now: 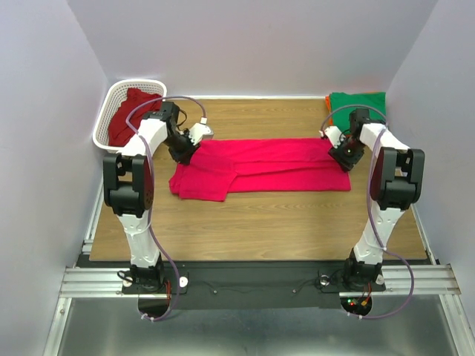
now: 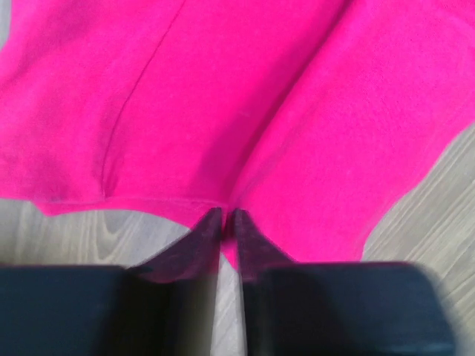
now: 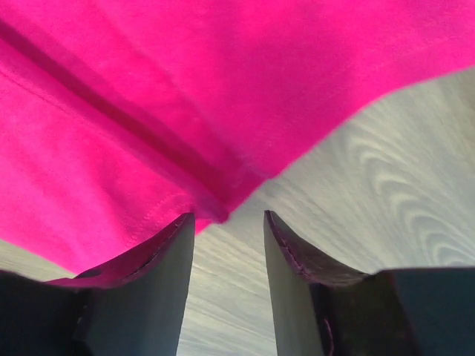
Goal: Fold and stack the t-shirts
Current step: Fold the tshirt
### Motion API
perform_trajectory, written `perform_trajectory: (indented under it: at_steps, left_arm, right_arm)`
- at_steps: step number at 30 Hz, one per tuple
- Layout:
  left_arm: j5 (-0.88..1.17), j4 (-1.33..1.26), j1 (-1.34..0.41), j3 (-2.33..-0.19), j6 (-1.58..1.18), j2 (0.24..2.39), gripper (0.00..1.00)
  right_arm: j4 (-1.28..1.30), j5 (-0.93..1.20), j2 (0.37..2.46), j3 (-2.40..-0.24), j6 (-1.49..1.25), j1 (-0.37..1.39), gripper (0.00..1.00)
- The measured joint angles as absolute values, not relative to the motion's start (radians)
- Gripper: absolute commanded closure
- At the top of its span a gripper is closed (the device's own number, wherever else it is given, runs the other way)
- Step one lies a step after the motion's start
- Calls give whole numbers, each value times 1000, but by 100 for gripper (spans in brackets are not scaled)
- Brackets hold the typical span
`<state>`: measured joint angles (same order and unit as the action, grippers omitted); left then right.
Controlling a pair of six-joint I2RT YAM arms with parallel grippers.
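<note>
On the table (image 1: 260, 222), dead centre: pink shirt (image 1: 260, 167), folded into a long band from 9 to 3 o'clock, with a doubled flap at its 8 o'clock corner. At the band's 9 o'clock end, left gripper (image 1: 185, 152), open only a crack, tips at the hem, pink cloth seen between the fingers (image 2: 185, 256). At the 3 o'clock end, right gripper (image 1: 345, 157), spread wide over bare wood, hem brushing one fingertip, unclamped. At 10 o'clock, basket (image 1: 104, 122) holding the crimson shirt (image 1: 130, 111). At 2 o'clock, green shirt (image 1: 356, 101), with a sliver of orange shirt (image 1: 327, 99) at its 9 o'clock edge.
</note>
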<state>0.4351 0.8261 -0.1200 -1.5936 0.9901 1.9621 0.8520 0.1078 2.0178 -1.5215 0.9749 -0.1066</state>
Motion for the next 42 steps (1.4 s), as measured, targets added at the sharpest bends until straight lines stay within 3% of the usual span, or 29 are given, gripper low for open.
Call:
perform_trajectory:
  at_steps: [2,6,13,20,22,24,27,29,32,34,36,38,42]
  left_arm:
    - [434,817,-113,-1593,978,1962,52]
    - [437,777,-78,-1549,943,1931,46]
    - [466,739,-26,-1355,901,1755,46]
    - [483,683,-22,-1203,869,1729,48]
    - [483,665,-22,-1166,865,1729,53]
    - [482,649,-22,-1124,862,1731,71]
    - [482,636,-21,-1079,860,1731,89]
    - [493,635,-19,-1055,867,1730,92]
    - [502,625,-17,-1015,871,1697,93]
    - [506,632,-17,-987,873,1672,78]
    - [513,648,-17,-970,876,1647,61]
    - [519,667,-18,-968,871,1617,56]
    - [525,720,-17,-988,876,1526,51]
  right_arm:
    - [852,108,2017,-1537,950,-114,49]
    - [849,121,1980,-1552,883,-132,49]
    - [860,184,1812,-1472,733,-146,48]
    - [868,236,1869,-1355,607,-146,52]
    - [858,234,1907,-1331,579,-146,58]
    - [843,217,1914,-1330,557,-146,67]
    - [815,190,1914,-1321,545,-146,77]
    - [797,168,1909,-1310,540,-148,82]
    - [769,141,1887,-1281,546,-159,82]
    - [762,137,1876,-1269,546,-172,76]
    - [764,130,1874,-1268,550,-179,62]
    - [775,124,1872,-1276,553,-187,49]
    - [826,150,1869,-1327,543,-194,48]
